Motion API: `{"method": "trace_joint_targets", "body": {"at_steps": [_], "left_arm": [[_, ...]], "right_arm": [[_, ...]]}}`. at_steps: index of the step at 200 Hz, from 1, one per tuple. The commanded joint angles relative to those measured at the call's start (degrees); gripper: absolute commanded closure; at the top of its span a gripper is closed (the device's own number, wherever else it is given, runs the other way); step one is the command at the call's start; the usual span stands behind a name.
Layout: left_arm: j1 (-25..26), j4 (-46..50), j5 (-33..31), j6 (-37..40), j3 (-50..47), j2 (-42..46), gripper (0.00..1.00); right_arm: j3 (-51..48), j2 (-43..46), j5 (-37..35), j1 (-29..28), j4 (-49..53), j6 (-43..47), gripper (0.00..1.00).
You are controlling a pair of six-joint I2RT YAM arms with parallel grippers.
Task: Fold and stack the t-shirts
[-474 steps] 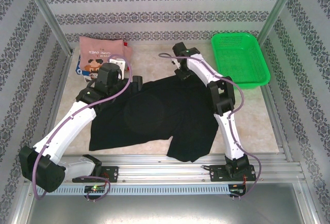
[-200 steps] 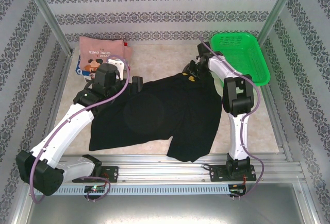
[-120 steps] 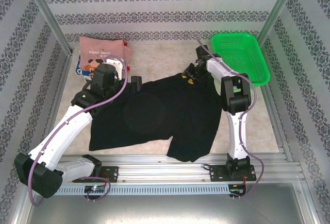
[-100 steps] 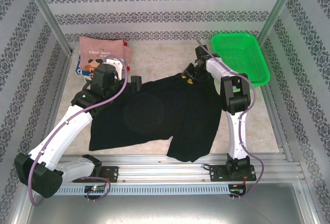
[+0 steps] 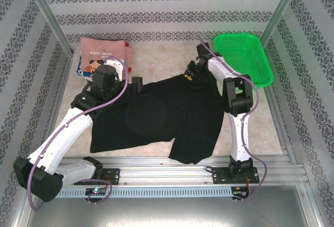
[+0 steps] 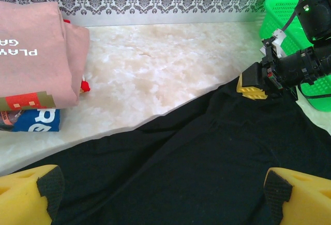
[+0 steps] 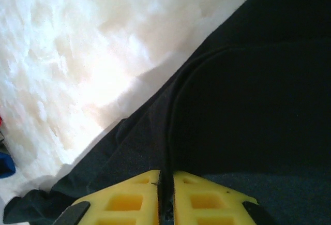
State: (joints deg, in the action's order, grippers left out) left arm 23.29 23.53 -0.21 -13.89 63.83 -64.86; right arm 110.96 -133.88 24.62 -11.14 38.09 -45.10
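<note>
The large black t-shirt (image 5: pixel 156 115) lies spread across the middle of the table. My right gripper (image 5: pixel 192 73) is at its far edge, shut on a thin fold of the black cloth (image 7: pixel 248 106); the yellow pads (image 7: pixel 129 201) pinch it with barely a slit between them. My left gripper (image 5: pixel 136 84) hovers over the shirt's far left part (image 6: pixel 196 152), open, its pads (image 6: pixel 31 191) wide apart with nothing between. The dusty-pink t-shirt (image 5: pixel 104 48) lies folded at the back left, on top of the blue-and-white one (image 5: pixel 82 70).
A green mesh basket (image 5: pixel 242 60) stands at the back right, close behind the right arm. Patterned walls and metal posts close in the back and sides. Bare marble table (image 6: pixel 165 64) shows between the pink shirt and the right gripper.
The right gripper is still at the shirt's far edge. The left arm has hardly moved.
</note>
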Motion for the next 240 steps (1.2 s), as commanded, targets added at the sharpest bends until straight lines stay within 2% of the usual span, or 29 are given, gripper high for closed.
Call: {"method": "trace_joint_targets", "body": {"at_steps": [1,25,57,99,155,189,240], "left_arm": [[0.7,0.4,-0.5,1.1,-0.8,1.4,0.00],[0.6,0.4,-0.6,1.1,-1.1,1.7,0.00],[0.6,0.3,-0.8,0.9,-1.6,2.1,0.00],[0.7,-0.1,-1.3,0.9,-2.3,2.4,0.00],[0.7,-2.0,-1.6,1.1,-2.6,2.1,0.00],[0.6,-3.0,-0.9,1.1,-3.2,1.7,0.00],[0.7,-3.1,-0.4,1.2,-3.9,1.6,0.00]], "right_arm": [[1.4,-1.5,-0.5,-0.6,0.8,0.1,0.92],[1.3,-1.4,-0.4,-0.7,0.8,0.1,1.00],[0.3,0.4,-0.6,-0.9,0.4,-0.2,1.00],[-4.5,7.1,-0.9,-1.3,-1.7,-2.6,1.00],[-20.3,19.7,0.9,-2.6,-11.4,-12.1,1.00],[-27.6,23.9,2.3,-4.7,-15.7,-17.8,1.00],[-36.6,29.6,-0.2,-8.8,-17.8,-23.9,1.00]]}}
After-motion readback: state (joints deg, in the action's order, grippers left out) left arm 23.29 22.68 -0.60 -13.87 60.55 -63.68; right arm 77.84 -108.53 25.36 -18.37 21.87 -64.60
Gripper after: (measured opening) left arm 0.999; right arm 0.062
